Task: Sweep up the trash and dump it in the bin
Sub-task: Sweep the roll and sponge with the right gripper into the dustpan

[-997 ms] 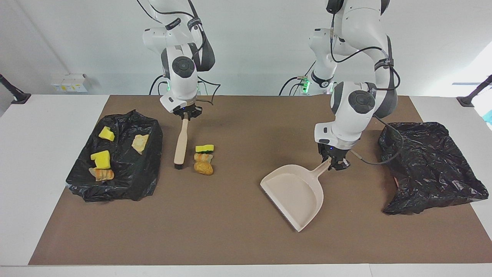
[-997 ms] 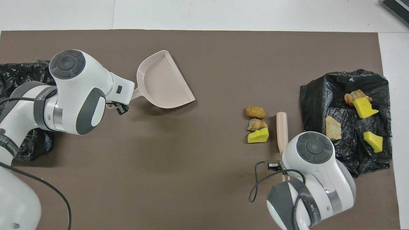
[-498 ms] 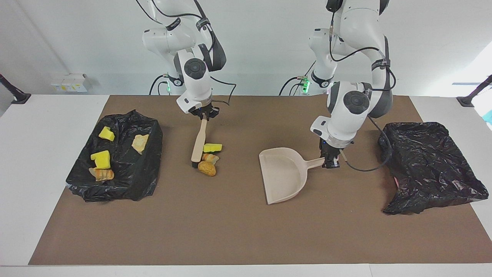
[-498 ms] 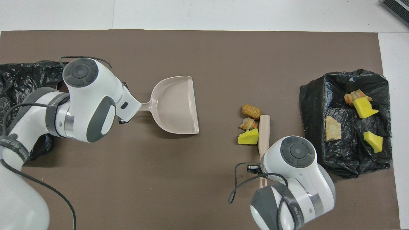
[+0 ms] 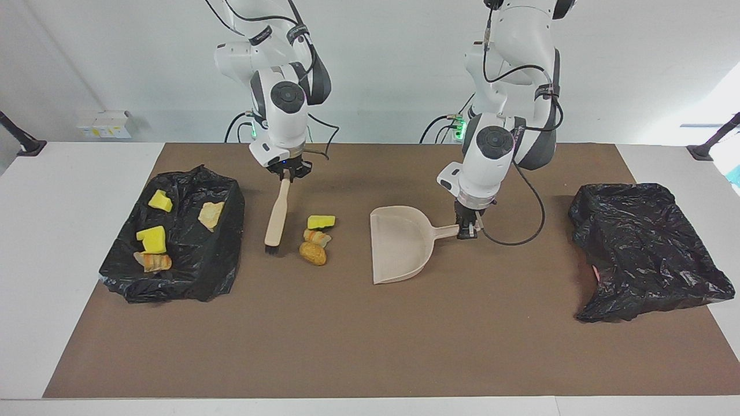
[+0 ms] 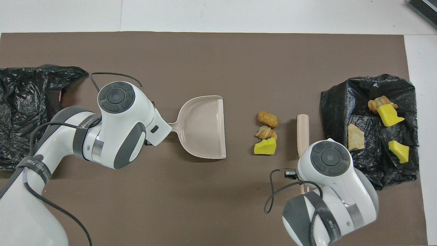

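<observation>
My right gripper [image 5: 287, 172] clenches the brush [image 5: 276, 216] handle, its long axis running down the frame, bristles lowest. My left gripper [image 5: 467, 226] grasps the dustpan [image 5: 399, 244], mouth facing the trash [image 5: 315, 238] pile at centre frame.

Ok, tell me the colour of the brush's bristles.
Black: the brush has a beige handle with a short dark tuft at its tip, clearest in the facing view.
</observation>
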{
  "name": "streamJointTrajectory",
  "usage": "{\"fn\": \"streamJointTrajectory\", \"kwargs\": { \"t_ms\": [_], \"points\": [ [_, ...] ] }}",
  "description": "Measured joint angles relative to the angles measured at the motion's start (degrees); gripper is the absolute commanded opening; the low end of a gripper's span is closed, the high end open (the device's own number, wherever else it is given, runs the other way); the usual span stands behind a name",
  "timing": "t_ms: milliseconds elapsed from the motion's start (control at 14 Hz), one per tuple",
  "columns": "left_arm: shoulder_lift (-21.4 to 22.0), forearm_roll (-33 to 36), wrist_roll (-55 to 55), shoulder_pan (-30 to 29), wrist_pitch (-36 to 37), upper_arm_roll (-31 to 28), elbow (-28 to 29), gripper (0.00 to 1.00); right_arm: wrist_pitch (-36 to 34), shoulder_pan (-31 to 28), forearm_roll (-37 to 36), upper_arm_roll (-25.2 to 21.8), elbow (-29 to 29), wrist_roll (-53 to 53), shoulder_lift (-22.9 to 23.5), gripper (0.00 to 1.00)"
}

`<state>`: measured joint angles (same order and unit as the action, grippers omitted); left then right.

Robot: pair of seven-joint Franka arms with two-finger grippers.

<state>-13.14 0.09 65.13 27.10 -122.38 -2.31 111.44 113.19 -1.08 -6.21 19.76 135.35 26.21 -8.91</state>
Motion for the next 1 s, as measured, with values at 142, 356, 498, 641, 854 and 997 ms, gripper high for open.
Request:
{"fn": "streamJointTrajectory", "kwargs": {
  "t_ms": [142,356,498,641,854,997],
  "points": [
    [0.43,0.0,-2.71,1.19,0.0,-0.02,0.57,0.0,0.28,-2.18,-0.06,-0.02,0.33,-2.31,0.08,0.0],
    [0.64,0.0,-3.98,1.76,0.0,-0.03,0.77,0.0,3.4,-1.44,-0.04,0.48,1.11,-1.92,2.75,0.0],
    [0.64,0.0,-4.07,1.77,-0.01,-0.04,0.8,0.0,4.53,1.31,0.89,0.67,0.99,-0.7,5.02,0.0],
    [0.64,0.0,-4.32,1.85,-0.01,-0.03,0.84,0.0,4.69,4.28,5.16,0.87,0.78,0.22,5.75,0.0],
    [0.67,0.0,-4.71,2.06,-0.03,-0.02,0.98,0.0,4.69,6.46,12.88,1.06,-0.37,-0.93,6.09,0.0],
    [0.71,0.0,-4.92,2.14,-0.1,-0.02,1.06,0.0,4.71,8.22,18.56,1.09,-2.65,-1.62,7.85,0.0]
  ]
}}
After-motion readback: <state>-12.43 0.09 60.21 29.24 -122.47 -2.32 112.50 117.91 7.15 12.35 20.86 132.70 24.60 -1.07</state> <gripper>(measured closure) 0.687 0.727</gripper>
